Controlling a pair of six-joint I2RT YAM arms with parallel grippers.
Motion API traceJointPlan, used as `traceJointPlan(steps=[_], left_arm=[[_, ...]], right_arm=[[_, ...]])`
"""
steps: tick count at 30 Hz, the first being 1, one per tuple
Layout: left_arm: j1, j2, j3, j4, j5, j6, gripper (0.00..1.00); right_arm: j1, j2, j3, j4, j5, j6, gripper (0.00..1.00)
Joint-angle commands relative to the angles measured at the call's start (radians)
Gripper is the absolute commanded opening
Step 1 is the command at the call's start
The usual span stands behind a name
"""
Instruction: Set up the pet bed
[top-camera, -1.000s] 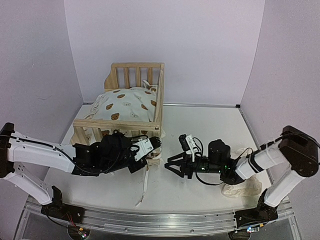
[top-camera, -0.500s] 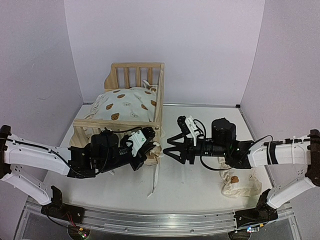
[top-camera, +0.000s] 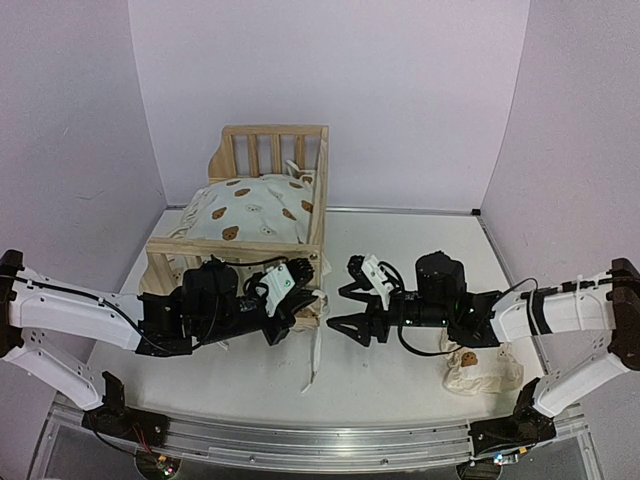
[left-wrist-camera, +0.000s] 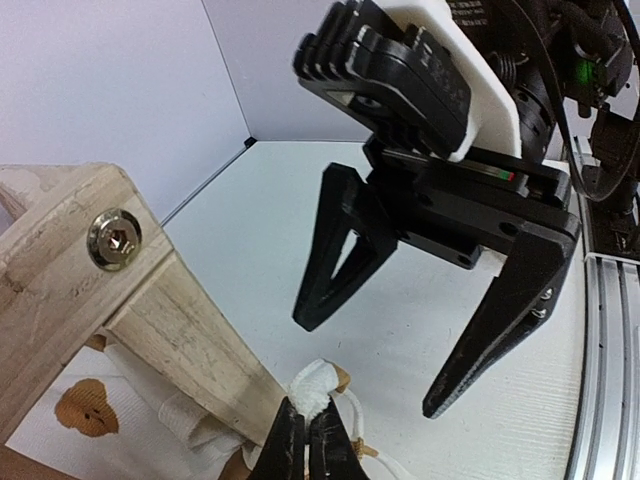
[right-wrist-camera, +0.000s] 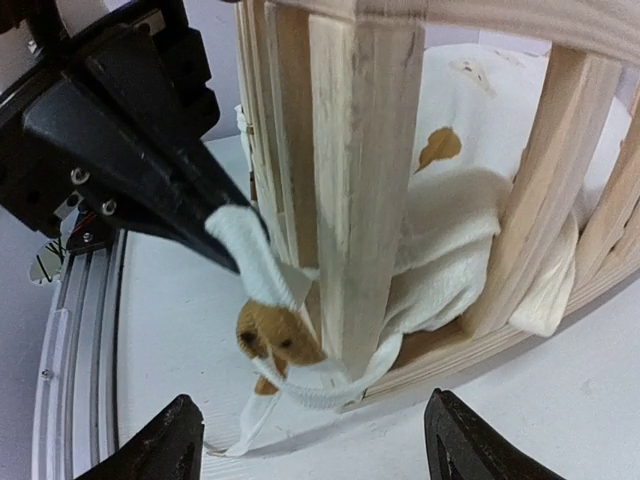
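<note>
Pinching left fingers (left-wrist-camera: 288, 452): clamped on cushion tie (left-wrist-camera: 315, 382) — just beside pet bed (left-wrist-camera: 150, 310) corner post
right fingers (left-wrist-camera: 330, 250): spread wide, empty — facing that post

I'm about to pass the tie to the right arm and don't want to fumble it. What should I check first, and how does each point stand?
1. Left gripper shut on the cushion tie: ok.
2. Right gripper open and facing the tie: ok.
3. Tie run round the corner post of the pet bed: looks ok.
4. Tie knotted: cannot tell.
5. Cushion lying in the bed: ok.
6. Pillow in the bed: not ok, it lies on the table outside it.
</note>
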Motion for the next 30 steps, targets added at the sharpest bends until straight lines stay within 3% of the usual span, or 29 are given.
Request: traceJointPlan(steps=[1, 4, 8, 15, 23, 27, 30], left_arm=[[0.002, -0.006, 0.004, 0.056, 0.036, 0.014, 0.00], [0.002, 0.008, 0.023, 0.055, -0.002, -0.019, 0.00], [0.001, 0.021, 0.034, 0.057, -0.031, -0.105, 0.00], [0.001, 0.031, 0.025, 0.058, -0.039, -0.217, 0.00], [-0.004, 0.004, -0.001, 0.069, -0.092, -0.331, 0.00], [-0.009, -0.031, -0.042, 0.119, -0.121, -0.450, 0.00], [-0.020, -0.051, -0.081, 0.166, -0.123, -0.552, 0.00]], right_arm=[[-0.001, 0.026, 0.099, -0.023, -0.042, -0.122, 0.75], [-0.001, 0.042, 0.138, -0.083, -0.024, -0.070, 0.70], [0.011, 0.015, 0.068, -0.066, 0.026, 0.117, 0.71], [0.129, 0.074, -0.063, 0.179, 0.258, 0.462, 0.76], [0.173, 0.352, -0.023, 0.437, 0.446, 0.575, 0.73], [0.229, 0.442, -0.013, 0.549, 0.632, 0.618, 0.53], [0.236, 0.492, -0.039, 0.678, 0.643, 0.632, 0.32]])
